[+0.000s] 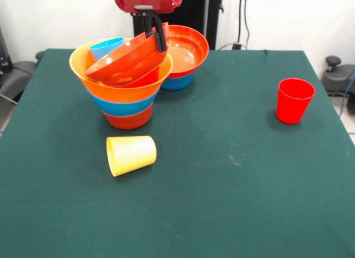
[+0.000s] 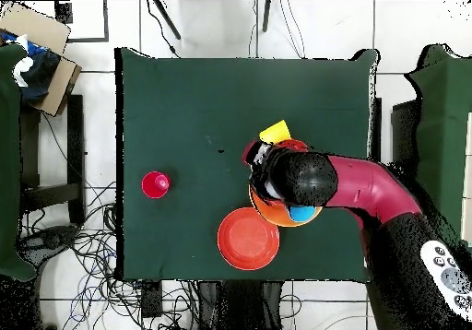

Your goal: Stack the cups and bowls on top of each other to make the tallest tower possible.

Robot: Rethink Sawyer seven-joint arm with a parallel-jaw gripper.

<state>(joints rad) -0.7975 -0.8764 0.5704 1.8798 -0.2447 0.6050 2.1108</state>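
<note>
The tower (image 1: 128, 91) stands left of centre: a red-orange bowl at the bottom, a blue bowl in it, and the huge orange bowl (image 1: 94, 86) on top. Inside the orange bowl lie two tilted red-orange bowls (image 1: 125, 61) and the light blue cup (image 1: 105, 47). My gripper (image 1: 160, 44) comes down from above and is shut on the raised rim of the upper tilted bowl. The yellow cup (image 1: 131, 154) lies on its side in front of the tower. The red cup (image 1: 294, 100) stands upright at the right. In the overhead view my arm (image 2: 318, 181) covers most of the tower (image 2: 277, 218).
A wide red-orange bowl (image 1: 186, 52) sits in a small blue bowl (image 1: 176, 82) just behind and right of the tower; it also shows in the overhead view (image 2: 248, 238). The table is covered in dark green cloth (image 1: 222, 175). Cables lie on the floor beside the table (image 2: 83, 253).
</note>
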